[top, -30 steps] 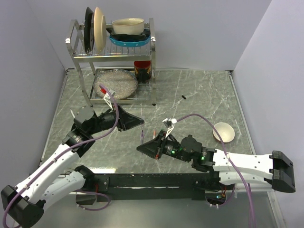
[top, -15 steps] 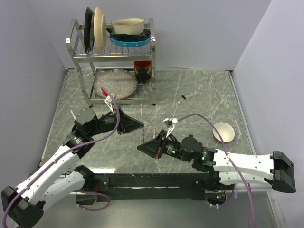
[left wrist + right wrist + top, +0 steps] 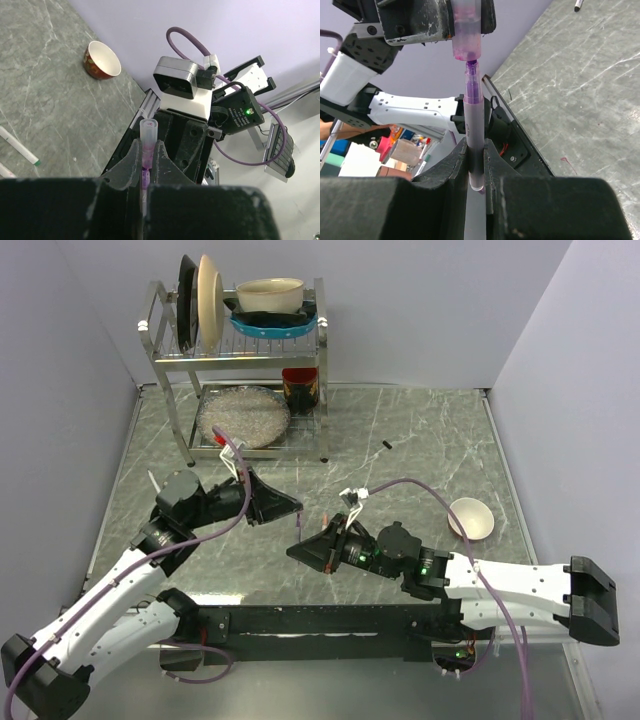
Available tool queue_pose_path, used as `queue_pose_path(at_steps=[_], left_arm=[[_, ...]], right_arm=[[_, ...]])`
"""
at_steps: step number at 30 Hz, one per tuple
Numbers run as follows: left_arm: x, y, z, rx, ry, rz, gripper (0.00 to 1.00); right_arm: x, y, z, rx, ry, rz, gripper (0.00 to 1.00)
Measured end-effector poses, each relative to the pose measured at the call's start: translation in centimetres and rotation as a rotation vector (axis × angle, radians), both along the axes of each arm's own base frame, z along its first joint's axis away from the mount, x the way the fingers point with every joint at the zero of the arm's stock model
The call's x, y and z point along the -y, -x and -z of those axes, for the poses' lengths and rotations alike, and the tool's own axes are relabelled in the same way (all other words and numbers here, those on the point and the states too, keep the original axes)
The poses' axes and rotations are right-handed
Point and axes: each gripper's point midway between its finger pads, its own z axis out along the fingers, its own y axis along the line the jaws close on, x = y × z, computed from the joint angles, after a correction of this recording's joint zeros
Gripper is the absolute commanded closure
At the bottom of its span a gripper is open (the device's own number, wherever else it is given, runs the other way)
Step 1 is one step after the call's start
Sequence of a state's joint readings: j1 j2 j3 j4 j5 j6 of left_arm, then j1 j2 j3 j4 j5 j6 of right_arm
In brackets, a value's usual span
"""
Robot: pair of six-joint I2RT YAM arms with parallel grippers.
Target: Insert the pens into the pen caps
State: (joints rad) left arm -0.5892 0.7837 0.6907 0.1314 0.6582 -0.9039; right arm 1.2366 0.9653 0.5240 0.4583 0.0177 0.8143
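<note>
My right gripper [image 3: 476, 160] is shut on a purple-pink pen [image 3: 472, 115] and holds it upright, tip up. Just above that tip hangs a translucent purple-pink pen cap [image 3: 467, 40], mouth down, with the pen's tip right at its opening. My left gripper [image 3: 147, 150] is shut on this cap [image 3: 148, 135]. In the top view both grippers meet mid-table, left gripper [image 3: 297, 507] over right gripper [image 3: 300, 548]. A white pen with a green end [image 3: 20, 149] lies on the table, seen in the left wrist view.
A metal dish rack [image 3: 240, 360] with plates and bowls stands at the back left. A small bowl [image 3: 470, 517] sits on the right, behind the arms. A short black piece [image 3: 386, 446] lies behind them, and a small pink piece [image 3: 327, 515] lies beside the grippers.
The left gripper with the cap has come slightly down and closer over the pen. The right arm has shifted a little to the left. Both grips stay shut.
</note>
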Motion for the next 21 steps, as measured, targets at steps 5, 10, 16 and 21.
queue_pose_path(at_steps=[5, 10, 16, 21], left_arm=[[0.09, -0.1, 0.15, -0.016, -0.011, 0.0, 0.99], [0.01, 0.01, 0.05, -0.018, -0.014, 0.0, 0.99], [-0.1, 0.14, 0.0, -0.011, -0.016, -0.001, 0.99], [-0.2, 0.19, 0.09, 0.003, -0.024, -0.003, 0.99]], right_arm=[[-0.23, 0.02, 0.13, -0.002, 0.005, -0.006, 1.0], [-0.25, 0.05, 0.05, -0.001, 0.004, -0.008, 1.0], [-0.23, 0.1, 0.06, -0.001, 0.005, -0.01, 1.0], [-0.16, 0.08, -0.16, 0.0, 0.0, -0.008, 1.0]])
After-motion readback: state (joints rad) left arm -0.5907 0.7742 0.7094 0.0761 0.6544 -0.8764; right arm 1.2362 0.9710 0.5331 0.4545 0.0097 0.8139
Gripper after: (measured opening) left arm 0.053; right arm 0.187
